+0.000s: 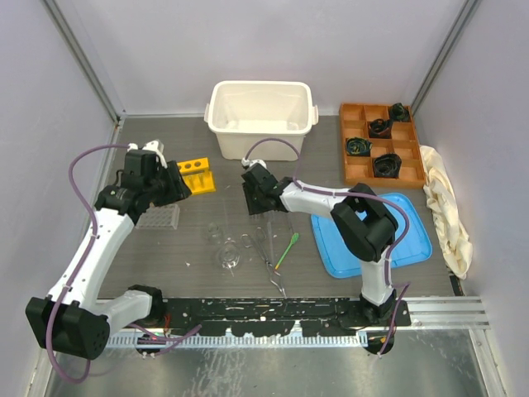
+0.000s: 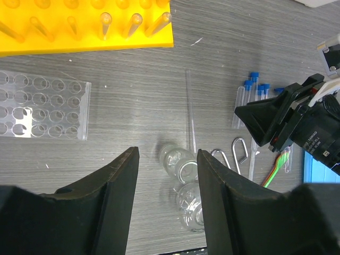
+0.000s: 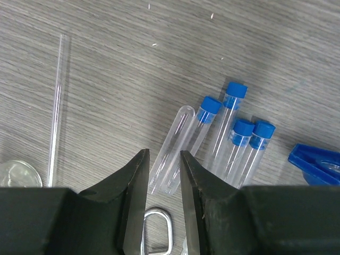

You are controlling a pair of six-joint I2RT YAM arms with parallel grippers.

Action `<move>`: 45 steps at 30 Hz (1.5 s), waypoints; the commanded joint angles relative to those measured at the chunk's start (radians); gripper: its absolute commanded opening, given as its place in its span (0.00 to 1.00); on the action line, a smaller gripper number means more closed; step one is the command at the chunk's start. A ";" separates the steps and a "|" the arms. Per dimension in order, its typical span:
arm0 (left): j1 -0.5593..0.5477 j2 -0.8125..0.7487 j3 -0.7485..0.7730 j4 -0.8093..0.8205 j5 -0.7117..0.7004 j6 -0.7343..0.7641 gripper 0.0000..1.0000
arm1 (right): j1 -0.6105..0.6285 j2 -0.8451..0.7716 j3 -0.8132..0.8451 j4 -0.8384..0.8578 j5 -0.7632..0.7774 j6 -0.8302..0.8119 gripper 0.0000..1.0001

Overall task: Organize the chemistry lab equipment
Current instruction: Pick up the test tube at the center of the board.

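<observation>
My right gripper (image 3: 163, 159) is open just above the table, its fingertips straddling the lower ends of an uncapped clear tube (image 3: 171, 146) and a blue-capped test tube (image 3: 204, 119). Three more capped tubes (image 3: 244, 143) lie to the right, beside the blue-based cylinder (image 3: 316, 162). My left gripper (image 2: 167, 155) is open and empty, raised above two clear flasks (image 2: 179, 161) standing upright. The yellow rack (image 2: 79, 32) and clear plastic rack (image 2: 42, 103) lie beyond it. Metal tongs (image 1: 269, 252) and the green spatula (image 1: 287, 248) lie mid-table. From above, the left gripper (image 1: 180, 187) is beside the yellow rack and the right gripper (image 1: 257, 207) is mid-table.
A thin glass rod (image 3: 57, 106) lies left of the tubes. A white bin (image 1: 260, 116) stands at the back, an orange compartment tray (image 1: 357, 165) with black objects at the back right, a blue tray (image 1: 413, 240) to the right, and a cream cloth (image 1: 446, 211) at the far right.
</observation>
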 commanded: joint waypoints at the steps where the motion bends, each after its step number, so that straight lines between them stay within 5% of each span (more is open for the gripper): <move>1: -0.005 0.001 -0.001 0.029 -0.002 0.013 0.50 | 0.005 0.008 -0.008 0.049 -0.011 0.019 0.35; 22: -0.005 -0.001 -0.022 0.040 0.008 0.013 0.50 | 0.057 0.027 -0.025 0.020 -0.019 0.021 0.31; 29: -0.005 0.013 -0.023 0.050 0.030 0.010 0.50 | 0.081 0.010 -0.024 -0.009 0.012 -0.001 0.04; 45: -0.005 0.041 -0.034 0.170 0.209 -0.106 0.50 | 0.147 -0.397 -0.223 0.215 0.085 -0.079 0.01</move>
